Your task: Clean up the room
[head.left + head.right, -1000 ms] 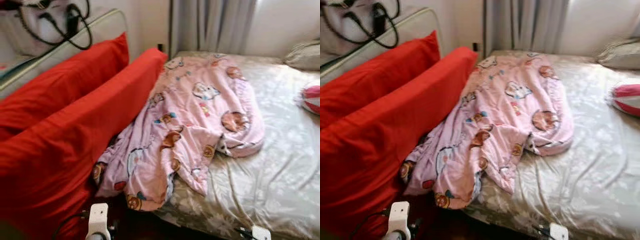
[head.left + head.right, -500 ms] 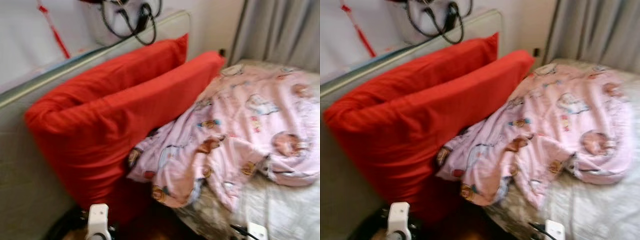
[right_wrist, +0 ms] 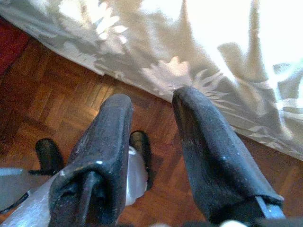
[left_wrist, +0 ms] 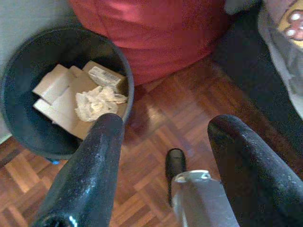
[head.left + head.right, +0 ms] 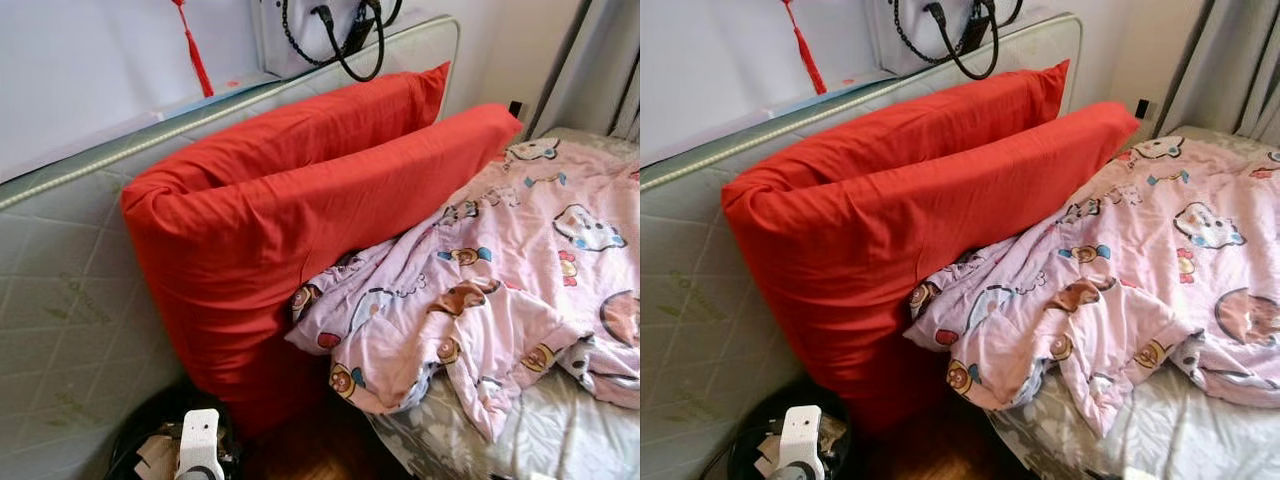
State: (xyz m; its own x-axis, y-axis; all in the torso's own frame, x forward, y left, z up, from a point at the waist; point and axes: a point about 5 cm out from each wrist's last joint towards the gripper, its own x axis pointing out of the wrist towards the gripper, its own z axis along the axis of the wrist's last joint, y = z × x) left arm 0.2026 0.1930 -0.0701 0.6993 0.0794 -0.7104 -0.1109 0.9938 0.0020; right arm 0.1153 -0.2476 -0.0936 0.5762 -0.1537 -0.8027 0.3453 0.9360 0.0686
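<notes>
A pink cartoon-print blanket (image 5: 500,290) lies rumpled on the bed, one corner hanging over the edge beside one big red cushion, folded double. The cushion leans on an upright mattress (image 5: 70,290). Below them a black bin (image 4: 19,118) stands on the parquet, holding cardboard pieces (image 4: 54,82) and a crumpled tissue (image 4: 97,101). My left gripper (image 4: 166,123) hangs open above the floor just beside the bin, nothing between its fingers. My right gripper (image 3: 152,97) hangs open low by the bed's edge, holding nothing.
The bed's grey flowered sheet (image 3: 227,52) ends above the parquet floor (image 4: 156,109). A white bag with black straps (image 5: 345,30) and a red tassel (image 5: 195,55) hang above the mattress. A grey curtain (image 5: 610,70) is at the far right.
The camera has swung left: cushion and blanket slid rightward in the picture, and the upright mattress and the black bin came into view. Nothing on the bed itself has moved.
</notes>
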